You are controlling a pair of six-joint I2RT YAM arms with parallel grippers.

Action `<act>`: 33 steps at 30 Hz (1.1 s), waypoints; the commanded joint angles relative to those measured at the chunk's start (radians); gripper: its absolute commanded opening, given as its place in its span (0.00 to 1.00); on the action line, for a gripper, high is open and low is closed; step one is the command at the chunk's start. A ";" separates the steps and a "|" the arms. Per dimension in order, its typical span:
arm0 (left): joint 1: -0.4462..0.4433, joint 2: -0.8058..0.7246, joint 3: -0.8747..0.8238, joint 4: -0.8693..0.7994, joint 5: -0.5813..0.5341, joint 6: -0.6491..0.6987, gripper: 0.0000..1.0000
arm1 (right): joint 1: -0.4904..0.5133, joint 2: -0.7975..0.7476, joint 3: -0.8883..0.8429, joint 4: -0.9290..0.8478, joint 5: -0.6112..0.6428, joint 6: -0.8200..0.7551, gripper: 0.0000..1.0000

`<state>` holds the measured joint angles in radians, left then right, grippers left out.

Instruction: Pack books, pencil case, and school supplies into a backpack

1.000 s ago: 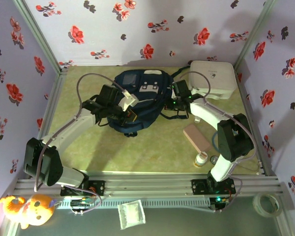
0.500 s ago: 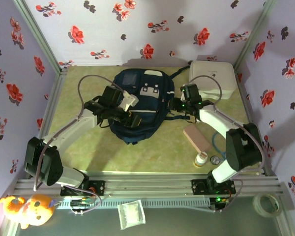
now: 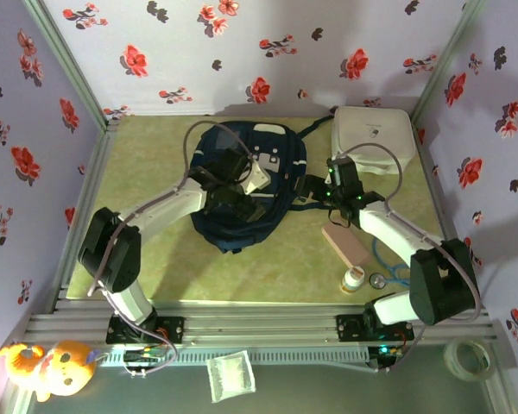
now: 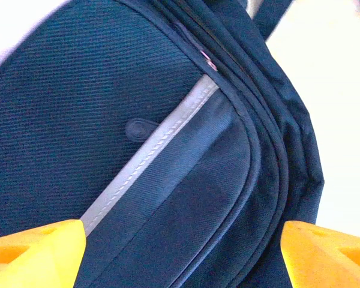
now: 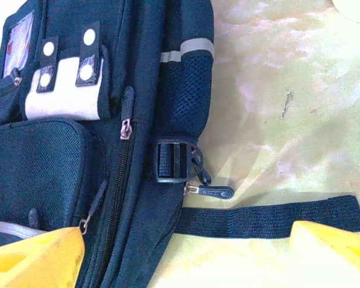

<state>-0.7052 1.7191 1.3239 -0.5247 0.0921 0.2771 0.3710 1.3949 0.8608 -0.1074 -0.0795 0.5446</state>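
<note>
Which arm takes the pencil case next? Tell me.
Right, probably. The pencil case lies by the right arm, and the right gripper is open. The left gripper is over the backpack, farther off.

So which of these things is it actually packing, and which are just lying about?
For the job: backpack, pencil case, possibly the small white bottle.
Just lying about: white box, tape roll, plush toy, plastic bag.

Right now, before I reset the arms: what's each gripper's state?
Left gripper: open, empty, above the backpack.
Right gripper: open, empty, at the backpack's edge.
</note>
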 commanded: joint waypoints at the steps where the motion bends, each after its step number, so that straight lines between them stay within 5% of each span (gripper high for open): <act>1: -0.007 0.045 0.065 -0.038 0.040 0.171 0.85 | -0.011 -0.027 0.018 0.013 0.037 0.017 0.91; 21: -0.007 0.215 0.163 -0.043 0.096 0.312 0.80 | -0.048 -0.012 0.153 -0.138 0.006 -0.013 0.92; 25: -0.003 0.194 0.143 0.017 0.069 0.299 0.70 | -0.048 0.017 0.165 -0.141 -0.009 0.013 0.92; 33: 0.025 0.089 0.064 0.104 0.073 0.274 0.34 | -0.050 0.111 0.241 -0.154 -0.055 0.035 0.91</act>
<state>-0.7059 1.8858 1.4136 -0.4980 0.1848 0.5560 0.3305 1.4666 1.0458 -0.2413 -0.0959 0.5621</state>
